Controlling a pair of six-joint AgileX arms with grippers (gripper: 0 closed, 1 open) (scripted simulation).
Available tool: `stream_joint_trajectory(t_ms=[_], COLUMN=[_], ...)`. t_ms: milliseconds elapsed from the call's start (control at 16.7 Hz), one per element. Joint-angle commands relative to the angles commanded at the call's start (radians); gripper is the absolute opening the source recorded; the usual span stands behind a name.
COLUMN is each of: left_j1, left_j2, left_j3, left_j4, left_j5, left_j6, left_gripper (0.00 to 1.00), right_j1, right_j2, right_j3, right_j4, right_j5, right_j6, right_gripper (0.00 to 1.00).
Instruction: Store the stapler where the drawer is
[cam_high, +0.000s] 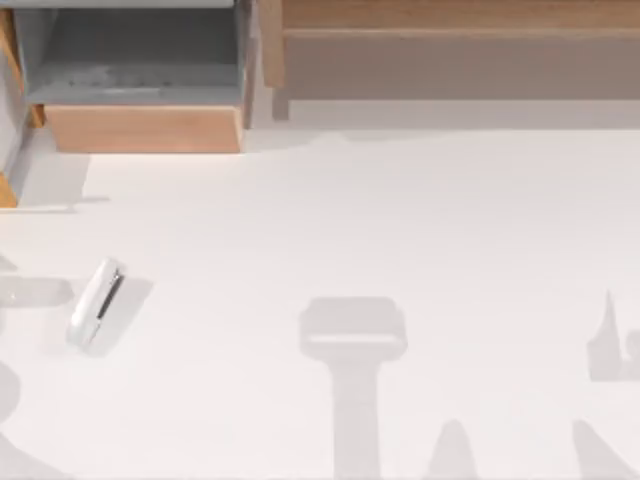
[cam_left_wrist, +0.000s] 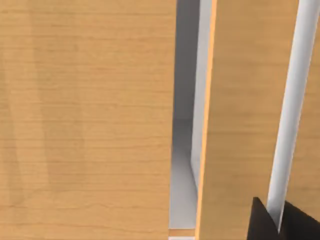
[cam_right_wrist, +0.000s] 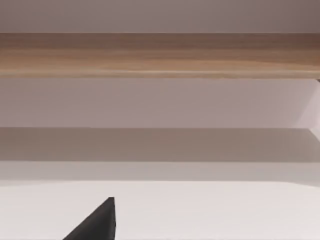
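The stapler (cam_high: 95, 303) is small and white, lying flat and slanted on the table at the left, apart from everything. The drawer (cam_high: 143, 128) stands slightly pulled out at the far left edge, beside an open grey compartment with a tan panel below it. In the left wrist view, tan wooden panels (cam_left_wrist: 85, 120) are very close, with a grey gap (cam_left_wrist: 182, 165) between them. A dark piece of my left gripper (cam_left_wrist: 262, 224) shows at the corner. A dark tip of my right gripper (cam_right_wrist: 97, 224) shows low in the right wrist view, over the white table.
A long wooden shelf (cam_high: 450, 60) with a brownish-grey inside runs along the back right, also seen as the shelf (cam_right_wrist: 160, 55) ahead of the right wrist. Arm shadows (cam_high: 352, 340) fall on the white table's (cam_high: 400, 220) front half.
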Motion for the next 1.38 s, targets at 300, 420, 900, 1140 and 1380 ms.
stream_joint_trajectory(t_ms=[300, 420, 900, 1140, 1380], left_j1=[0.007, 0.017, 0.134, 0.134, 0.134], left_j2=[-0.007, -0.014, -0.091, -0.092, -0.092], left_j3=[-0.017, -0.033, -0.232, -0.232, -0.232], left_j4=[0.015, 0.025, 0.138, 0.139, 0.139], left_j5=[0.008, 0.018, 0.133, 0.134, 0.134], left_j6=[0.004, 0.005, 0.011, 0.011, 0.011], left_gripper=[0.0, 0.0, 0.0, 0.08, 0.38], right_j1=[0.0, 0.0, 0.0, 0.0, 0.0], right_j2=[0.0, 0.0, 0.0, 0.0, 0.0], right_j3=[0.0, 0.0, 0.0, 0.0, 0.0], right_j4=[0.0, 0.0, 0.0, 0.0, 0.0], right_j5=[0.0, 0.0, 0.0, 0.0, 0.0], right_j6=[0.0, 0.0, 0.0, 0.0, 0.0], right_gripper=[1.0, 1.0, 1.0, 1.0, 1.0])
